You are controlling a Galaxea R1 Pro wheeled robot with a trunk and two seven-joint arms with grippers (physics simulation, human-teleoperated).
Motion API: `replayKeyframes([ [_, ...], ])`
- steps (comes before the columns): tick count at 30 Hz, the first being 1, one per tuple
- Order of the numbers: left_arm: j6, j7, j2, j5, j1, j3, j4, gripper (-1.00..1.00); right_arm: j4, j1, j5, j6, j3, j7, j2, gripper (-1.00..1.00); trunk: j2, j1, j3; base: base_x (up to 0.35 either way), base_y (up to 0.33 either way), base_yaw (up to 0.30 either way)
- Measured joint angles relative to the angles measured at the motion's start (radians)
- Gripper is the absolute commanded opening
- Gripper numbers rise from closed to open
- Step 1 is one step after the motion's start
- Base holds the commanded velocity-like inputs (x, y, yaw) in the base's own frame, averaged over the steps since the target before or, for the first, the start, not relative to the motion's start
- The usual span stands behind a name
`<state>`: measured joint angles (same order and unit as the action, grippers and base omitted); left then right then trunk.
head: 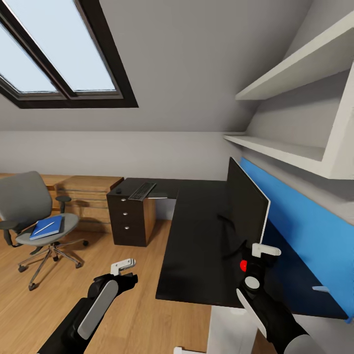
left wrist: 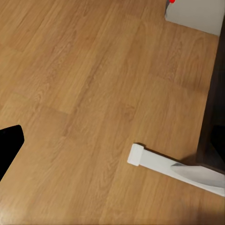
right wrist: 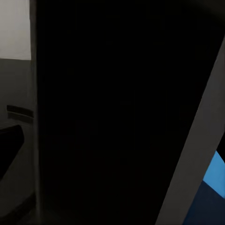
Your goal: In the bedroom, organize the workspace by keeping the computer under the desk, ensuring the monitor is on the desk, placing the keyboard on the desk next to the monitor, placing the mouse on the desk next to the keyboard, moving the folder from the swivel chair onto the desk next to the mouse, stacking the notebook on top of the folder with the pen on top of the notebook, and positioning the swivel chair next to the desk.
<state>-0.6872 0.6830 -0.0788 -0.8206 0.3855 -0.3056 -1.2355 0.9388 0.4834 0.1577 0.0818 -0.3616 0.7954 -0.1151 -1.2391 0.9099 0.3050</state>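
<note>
As I look down from the head view, the black L-shaped desk (head: 196, 236) fills the centre and right of the frame, with the monitor (head: 246, 206) upright on it, edge-on, in front of the blue back panel (head: 300, 216). The keyboard (head: 142, 191) lies on the desk's far end at centre left, above a dark drawer unit (head: 129, 219). At left centre stands the swivel chair (head: 37, 221) on the wood floor (head: 132, 314), well apart from the desk, with the blue folder (head: 47, 227) on its seat and the pen (head: 43, 227) lying on the folder; notebook not made out. My left gripper (head: 123, 266) hangs over the floor at lower left; jaw state, cannot tell. My right gripper (head: 265, 250) is at lower right, right at the monitor's near lower corner; whether it clamps the screen, cannot tell. In the left wrist view, bare floor, the white desk foot (left wrist: 173, 167) at lower right, and the computer (left wrist: 196, 14) corner with a red light at upper right beside the dark desk edge. In the right wrist view, the monitor's black screen (right wrist: 122, 112) looms close, its pale edge running diagonally at right, blue panel at lower right; my jaws cannot be judged here.
</note>
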Motion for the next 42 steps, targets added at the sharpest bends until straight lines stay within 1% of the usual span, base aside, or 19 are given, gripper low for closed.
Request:
replayKeyframes([
  [5, 0.000, -0.001, 0.000, -0.001, 0.000, 0.000, 0.000, 1.00, 0.000, 0.000, 0.000, 0.000, 0.000, 0.000, 0.000, 1.00, 0.000, 0.000, 0.000, 0.000, -0.005, 0.000],
  [11, 0.000, -0.003, 0.000, -0.002, 0.000, 0.000, 0.000, 1.00, 0.000, 0.000, -0.019, 0.000, -0.002, 0.000, 0.000, 1.00, 0.000, 0.000, 0.000, -0.017, -0.044, 0.000],
  [15, 0.000, -0.006, 0.000, -0.004, 0.000, 0.000, -0.001, 1.00, 0.000, 0.000, -0.023, 0.000, -0.001, 0.000, 0.000, 1.00, 0.000, 0.000, 0.000, -0.026, -0.067, 0.000],
  [25, 0.000, -0.008, 0.000, -0.004, 0.000, 0.000, -0.001, 1.00, 0.000, 0.000, -0.026, 0.000, -0.001, 0.000, 0.000, 1.00, 0.000, 0.000, 0.000, -0.006, -0.004, 0.000],
  [36, 0.000, -0.008, 0.000, -0.004, 0.000, 0.000, -0.001, 1.00, 0.000, 0.000, -0.027, 0.000, -0.002, 0.000, 0.000, 1.00, 0.000, 0.000, 0.000, -0.249, 0.000, 0.000],
  [42, 0.000, -0.008, 0.000, -0.004, 0.000, 0.000, -0.001, 1.00, 0.000, 0.000, -0.027, 0.000, -0.001, 0.000, 0.000, 1.00, 0.000, 0.000, 0.000, -0.064, 0.000, 0.000],
])
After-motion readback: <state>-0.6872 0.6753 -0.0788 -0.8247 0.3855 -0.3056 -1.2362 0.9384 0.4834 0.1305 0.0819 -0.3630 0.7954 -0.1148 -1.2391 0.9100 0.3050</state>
